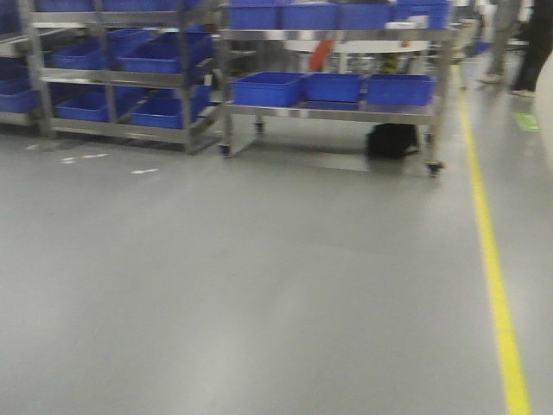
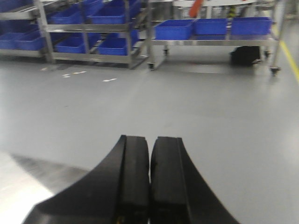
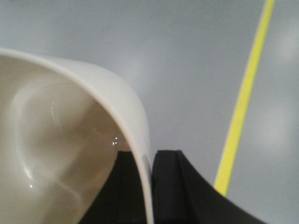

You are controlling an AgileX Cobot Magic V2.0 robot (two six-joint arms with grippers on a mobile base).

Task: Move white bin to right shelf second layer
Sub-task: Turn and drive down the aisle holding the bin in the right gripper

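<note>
Left claw (image 2: 150, 158): matte black, with two thick fingers (image 2: 133, 182), flat and squared on the inner pads, outer edges flaring wide in a smooth curve toward the base. Faint lengthwise ridge along each pad, dull rubbery-looking finish. Right claw (image 3: 152, 161): same matte black, same flat-faced fingers (image 3: 170, 186), same sweeping outer curve, slightly glossier at the edges.

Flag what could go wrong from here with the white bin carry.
1. The right gripper pinches only one wall of the white bin; the glossy plastic may slip or swing under a jolt.
2. The left gripper is shut and empty, so nothing backs up the hold.
3. The rack levels in the front view are lined with blue crates; a free spot is not visible, so placement may collide.
</note>
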